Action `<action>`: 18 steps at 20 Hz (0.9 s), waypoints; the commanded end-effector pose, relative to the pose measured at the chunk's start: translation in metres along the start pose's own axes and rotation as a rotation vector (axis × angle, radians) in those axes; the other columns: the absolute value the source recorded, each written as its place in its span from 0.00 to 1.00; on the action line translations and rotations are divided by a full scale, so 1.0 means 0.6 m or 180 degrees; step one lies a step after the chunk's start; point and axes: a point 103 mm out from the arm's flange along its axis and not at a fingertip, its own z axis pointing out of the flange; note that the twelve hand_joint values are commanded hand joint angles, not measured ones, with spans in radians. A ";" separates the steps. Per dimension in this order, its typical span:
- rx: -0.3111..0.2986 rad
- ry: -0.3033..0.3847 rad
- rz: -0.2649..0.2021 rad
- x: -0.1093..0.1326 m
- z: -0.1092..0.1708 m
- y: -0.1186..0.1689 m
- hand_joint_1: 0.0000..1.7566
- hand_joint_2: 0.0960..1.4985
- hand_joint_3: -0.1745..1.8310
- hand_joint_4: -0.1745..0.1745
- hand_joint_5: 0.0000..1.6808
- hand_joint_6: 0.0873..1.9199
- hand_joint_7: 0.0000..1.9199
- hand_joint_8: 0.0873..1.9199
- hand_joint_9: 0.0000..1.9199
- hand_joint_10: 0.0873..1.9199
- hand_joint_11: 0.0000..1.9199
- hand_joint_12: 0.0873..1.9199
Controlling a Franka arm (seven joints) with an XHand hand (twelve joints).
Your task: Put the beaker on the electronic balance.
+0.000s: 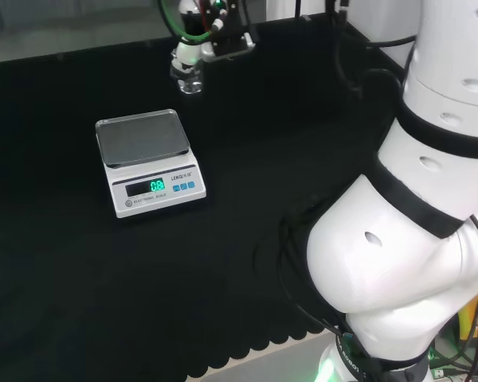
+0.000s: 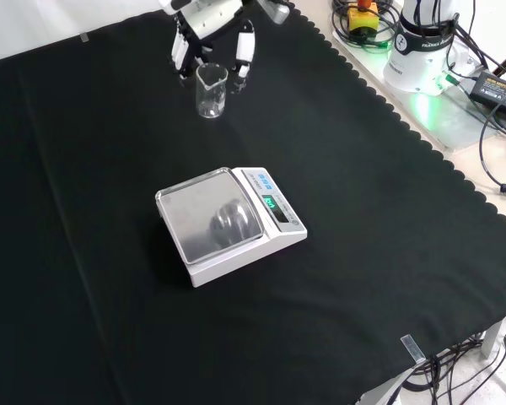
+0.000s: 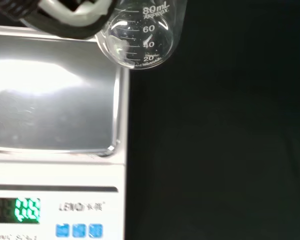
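Right now your bench (image 2: 379,253), under its black cloth, carries one thing, the electronic balance (image 2: 229,223). You will find it near the middle of the cloth in the front view, its steel pan (image 2: 207,221) bare and its green display (image 2: 271,202) lit, the display side turned toward the scalloped edge of the bench at that view's right. In the head view the same balance (image 1: 147,161) sits left of your arm's big white links (image 1: 414,239), display facing the near edge. Next comes the hand (image 2: 209,34), reaching in close to the far edge of the bench at the top of the front view; its black and white fingers (image 2: 245,46) hang down on both sides of the beaker (image 2: 212,90). Those fingers grip the glass and hold it up in the air, clear of the cloth. The beaker itself is clear, upright and looks empty, and it is well apart from the balance, toward the far edge in the front view. In the wrist view its graduated wall (image 3: 142,35) appears just past the pan's corner (image 3: 110,147).
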 end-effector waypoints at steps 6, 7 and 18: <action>0.0054 0.0010 -0.0356 0.115 -0.005 0.069 0.57 0.45 0.35 0.07 0.59 0.33 0.55 0.35 0.75 0.00 0.77 0.30; 0.0064 0.0006 -0.0379 0.123 -0.003 0.073 0.57 0.45 0.35 0.07 0.59 0.33 0.55 0.35 0.75 0.00 0.77 0.30; 0.0200 0.0103 -0.0584 0.180 0.031 0.106 0.57 0.45 0.35 0.06 0.59 0.33 0.55 0.35 0.76 0.00 0.77 0.30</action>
